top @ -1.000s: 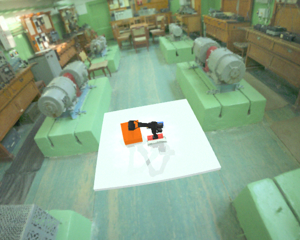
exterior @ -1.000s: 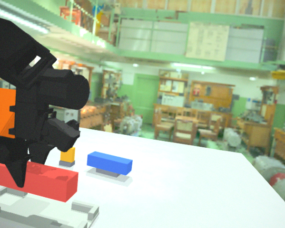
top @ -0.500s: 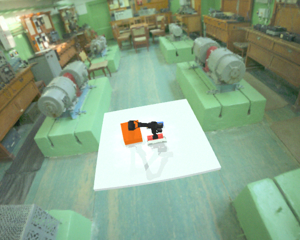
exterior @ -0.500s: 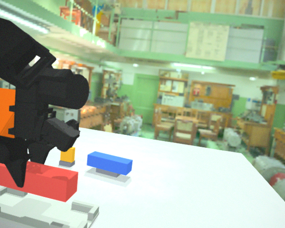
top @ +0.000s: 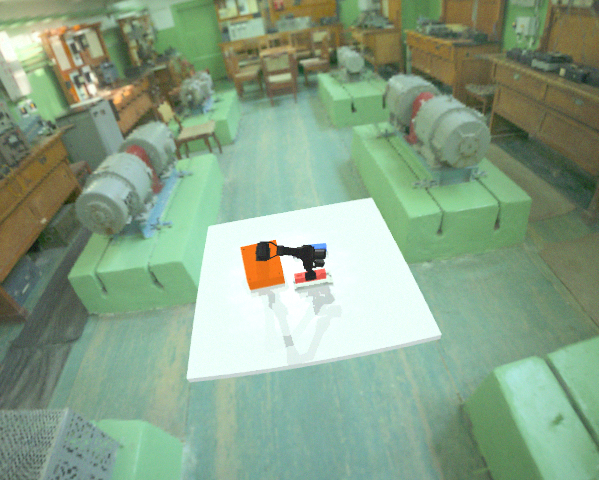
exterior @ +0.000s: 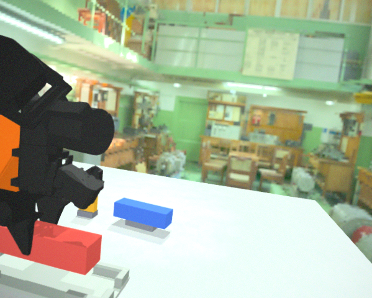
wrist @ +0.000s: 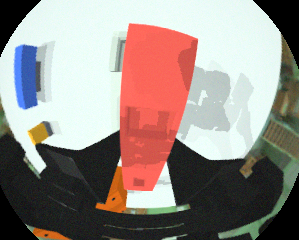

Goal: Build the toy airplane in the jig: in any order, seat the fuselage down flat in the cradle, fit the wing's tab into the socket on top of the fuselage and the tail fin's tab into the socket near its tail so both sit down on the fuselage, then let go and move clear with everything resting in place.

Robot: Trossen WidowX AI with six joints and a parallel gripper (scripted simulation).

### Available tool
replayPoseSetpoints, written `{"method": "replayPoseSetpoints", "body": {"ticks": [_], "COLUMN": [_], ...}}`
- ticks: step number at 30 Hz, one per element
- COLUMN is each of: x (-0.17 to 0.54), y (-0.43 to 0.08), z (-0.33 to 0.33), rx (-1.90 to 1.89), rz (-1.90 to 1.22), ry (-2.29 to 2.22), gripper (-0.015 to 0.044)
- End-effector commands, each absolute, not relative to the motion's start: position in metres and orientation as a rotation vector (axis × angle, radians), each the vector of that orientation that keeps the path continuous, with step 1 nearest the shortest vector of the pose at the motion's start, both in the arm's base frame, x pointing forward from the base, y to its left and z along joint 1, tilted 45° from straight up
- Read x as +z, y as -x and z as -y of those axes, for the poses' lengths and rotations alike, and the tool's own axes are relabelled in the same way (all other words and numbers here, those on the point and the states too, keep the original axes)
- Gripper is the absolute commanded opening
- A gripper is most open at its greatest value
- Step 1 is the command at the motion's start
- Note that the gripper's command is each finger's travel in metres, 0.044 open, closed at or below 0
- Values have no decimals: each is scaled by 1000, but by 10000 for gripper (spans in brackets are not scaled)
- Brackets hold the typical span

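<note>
The red fuselage bar (top: 300, 277) (exterior: 67, 251) (wrist: 156, 70) is held level between the fingers of my gripper (top: 310, 275) (exterior: 41, 238) (wrist: 145, 132), which is shut on it near its middle. The bar is low over the pale grey cradle (exterior: 123, 278) (wrist: 115, 52), with the cradle's end showing beyond it; whether they touch is hard to tell. The blue wing (top: 320, 246) (exterior: 142, 213) (wrist: 26, 75) lies on the white table behind, its grey tab underneath. The yellow tail fin (exterior: 93, 207) (wrist: 38, 133) stands beside it on its grey tab, partly behind my gripper in the exterior view.
An orange block (top: 264, 273) (wrist: 115, 192) stands under the arm's base, left of the cradle. The white table (top: 371, 310) (exterior: 243, 240) has its edges well away from the parts. Shadows of the arm fall in front of the cradle.
</note>
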State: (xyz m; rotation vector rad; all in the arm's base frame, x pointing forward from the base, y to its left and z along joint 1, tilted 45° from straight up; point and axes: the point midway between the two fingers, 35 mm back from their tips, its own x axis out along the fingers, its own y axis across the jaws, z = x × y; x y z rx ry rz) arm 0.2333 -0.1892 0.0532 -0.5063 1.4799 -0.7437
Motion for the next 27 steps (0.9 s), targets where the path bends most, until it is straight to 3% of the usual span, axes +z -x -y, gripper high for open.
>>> {"method": "replayPoseSetpoints", "body": {"ticks": [1,16,21,26,27], "x": [48,35,37,37,37], "y": [-233,-230,-230,-230,-230], "z": [192,207,207,207,207], "rx": [-735,-737,-746,-746,-746], "rz": [-1482,-1482,-1482,-1482,-1482], "ry": [509,512,507,507,507], "gripper": [195,195,161,30,56]}}
